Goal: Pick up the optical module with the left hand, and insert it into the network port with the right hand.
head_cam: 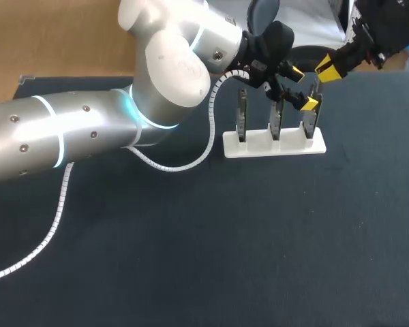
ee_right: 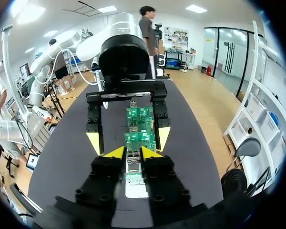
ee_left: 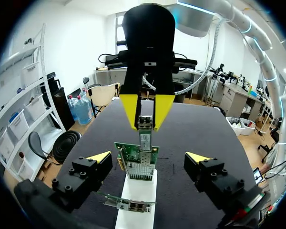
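Optical module (ee_left: 144, 138), boxy metal, being let go by right end effector (ee_right: 133, 153); left end effector (ee_left: 148, 156) released

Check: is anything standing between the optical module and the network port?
Nothing visible. The right gripper is letting go of the optical module in the port of the network card. The left gripper has its open fingers flanking the card, clear of the path.

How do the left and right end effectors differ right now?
The left end effector is open and empty; the right end effector is opening around the optical module. The left flanks the circuit board from both sides; the right is above it. Both have yellow tips.
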`<state>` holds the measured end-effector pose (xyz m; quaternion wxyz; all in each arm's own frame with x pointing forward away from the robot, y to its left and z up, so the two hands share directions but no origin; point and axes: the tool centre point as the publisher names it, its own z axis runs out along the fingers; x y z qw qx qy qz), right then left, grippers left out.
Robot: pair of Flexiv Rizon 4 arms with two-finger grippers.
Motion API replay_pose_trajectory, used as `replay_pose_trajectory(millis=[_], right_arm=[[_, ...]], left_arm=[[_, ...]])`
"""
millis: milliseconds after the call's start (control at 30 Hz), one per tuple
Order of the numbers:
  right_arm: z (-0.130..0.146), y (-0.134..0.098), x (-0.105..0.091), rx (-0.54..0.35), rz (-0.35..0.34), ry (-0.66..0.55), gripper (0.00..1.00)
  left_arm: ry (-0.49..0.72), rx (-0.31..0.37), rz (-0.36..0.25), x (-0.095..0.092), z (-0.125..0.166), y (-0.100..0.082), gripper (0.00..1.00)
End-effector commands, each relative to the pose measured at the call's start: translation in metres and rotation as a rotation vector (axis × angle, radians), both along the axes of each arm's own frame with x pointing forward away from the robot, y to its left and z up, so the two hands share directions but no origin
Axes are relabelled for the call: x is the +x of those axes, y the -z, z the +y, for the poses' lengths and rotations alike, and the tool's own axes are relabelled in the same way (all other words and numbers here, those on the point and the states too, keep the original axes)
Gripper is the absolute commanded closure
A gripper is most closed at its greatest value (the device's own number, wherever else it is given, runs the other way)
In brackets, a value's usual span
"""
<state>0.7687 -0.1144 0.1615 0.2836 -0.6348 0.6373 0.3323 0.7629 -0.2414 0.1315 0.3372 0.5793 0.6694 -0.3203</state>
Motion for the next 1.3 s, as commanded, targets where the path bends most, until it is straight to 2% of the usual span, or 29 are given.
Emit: replay_pose_trajectory(millis=[33,167,467,600,633,667,1300], right_arm=[[0.0,-0.004,0.001,0.016,0.003,0.005,0.0],[-0.001,-0.009,0.002,0.04,0.004,0.011,0.0],[-0.002,-0.027,0.007,0.154,0.003,0.034,0.0],[0.0,-0.03,0.007,0.162,-0.001,0.028,0.0],[0.001,-0.03,0.007,0.163,-0.002,0.028,0.67],[0.002,-0.03,0.007,0.164,-0.006,0.025,1.0],[0.006,-0.021,0.009,0.125,0.002,0.03,1.0]], left_arm=[[0.0,0.005,0.003,0.001,-0.001,-0.001,0.0],[0.0,0.005,0.003,0.001,-0.001,-0.001,0.0],[0.0,0.005,0.003,0.001,-0.001,-0.001,0.0],[0.0,0.005,0.003,0.001,-0.001,-0.001,0.0],[0.0,0.005,0.003,0.001,-0.001,-0.001,0.0],[0.0,0.005,0.003,0.001,-0.001,-0.001,0.0],[0.0,0.005,0.003,0.001,-0.001,-0.001,0.0]])
